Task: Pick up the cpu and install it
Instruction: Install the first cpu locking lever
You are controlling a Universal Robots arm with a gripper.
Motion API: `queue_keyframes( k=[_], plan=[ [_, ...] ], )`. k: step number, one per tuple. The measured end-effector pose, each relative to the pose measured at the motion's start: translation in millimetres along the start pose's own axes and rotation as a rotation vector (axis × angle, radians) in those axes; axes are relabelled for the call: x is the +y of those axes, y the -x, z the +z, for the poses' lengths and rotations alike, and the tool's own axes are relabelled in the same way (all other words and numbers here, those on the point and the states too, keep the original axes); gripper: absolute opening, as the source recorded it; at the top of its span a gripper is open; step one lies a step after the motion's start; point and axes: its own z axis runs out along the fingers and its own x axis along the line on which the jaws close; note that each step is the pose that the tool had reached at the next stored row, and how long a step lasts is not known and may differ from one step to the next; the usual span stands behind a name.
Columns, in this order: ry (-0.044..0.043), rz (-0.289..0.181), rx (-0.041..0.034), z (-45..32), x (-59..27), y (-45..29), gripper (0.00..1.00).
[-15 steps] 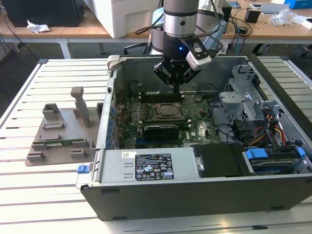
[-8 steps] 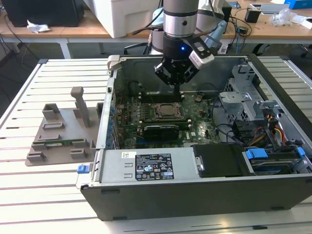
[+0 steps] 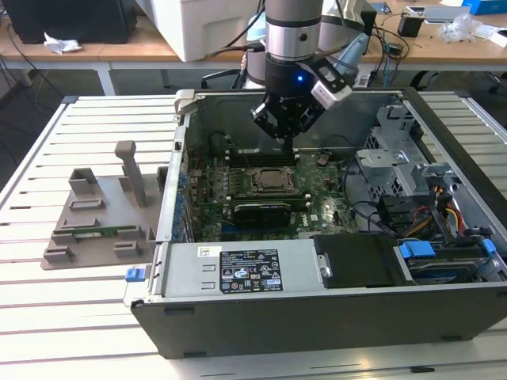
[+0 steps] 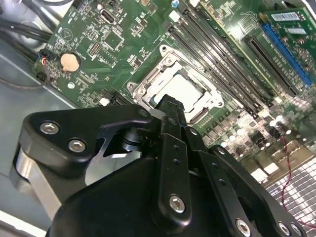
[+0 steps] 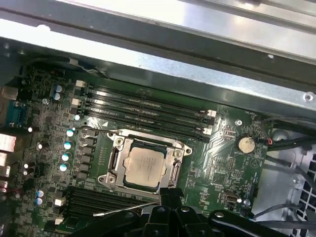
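Observation:
The cpu (image 5: pixel 144 165) is a silver-grey square lying flat inside the motherboard socket (image 5: pixel 114 160), with the metal frame around it. The second wrist view has the cpu (image 4: pixel 181 90) just beyond my black fingertips. My gripper (image 5: pixel 170 194) hovers a little above the socket's edge, its fingers pressed together with nothing between them. In the exterior view the gripper (image 3: pixel 287 147) hangs inside the open computer case (image 3: pixel 317 317), just above the socket (image 3: pixel 265 181).
Memory slots (image 5: pixel 148 111) run beside the socket, and a coin battery (image 5: pixel 244 143) sits near it. A drive cage and cables (image 3: pixel 420 198) fill the exterior view's right of the case. A grey parts fixture (image 3: pixel 99 218) lies on the slatted table at the exterior view's left.

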Motion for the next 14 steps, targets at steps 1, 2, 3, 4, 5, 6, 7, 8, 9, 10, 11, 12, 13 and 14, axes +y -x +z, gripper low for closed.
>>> queue_keyframes(
  k=[1, 2, 3, 4, 5, 6, 7, 8, 9, 10, 11, 12, 13, 14],
  plan=[
    [0.0008, -0.022, -0.0012, 0.0, 0.0, 0.0, 0.11],
    [0.0011, -0.030, -0.0017, 0.0, 0.0, 0.0, 0.11],
    [0.0014, -0.040, -0.0022, 0.0, 0.0, 0.0, 0.11],
    [0.0017, -0.051, -0.0029, 0.0, 0.0, 0.0, 0.11],
    [0.0021, -0.060, -0.0034, 0.0, 0.0, 0.0, 0.11],
    [0.0024, -0.070, -0.0040, 0.0, 0.0, 0.0, 0.11],
    [0.0027, -0.078, -0.0044, 0.0, 0.0, 0.0, 0.11],
    [0.0032, -0.092, -0.0052, 0.0, 0.0, 0.0, 0.11],
    [0.0035, -0.099, -0.0056, 0.0, 0.0, 0.0, 0.11],
    [0.0038, -0.107, -0.0060, 0.0, 0.0, 0.0, 0.11],
    [0.0041, -0.118, -0.0067, 0.0, 0.0, 0.0, 0.11],
    [0.0045, -0.126, -0.0071, 0.0, 0.0, 0.0, 0.11],
    [0.0048, -0.135, -0.0077, 0.0, 0.0, 0.0, 0.11],
    [0.0050, -0.143, -0.0081, 0.0, 0.0, 0.0, 0.11]
  ],
)
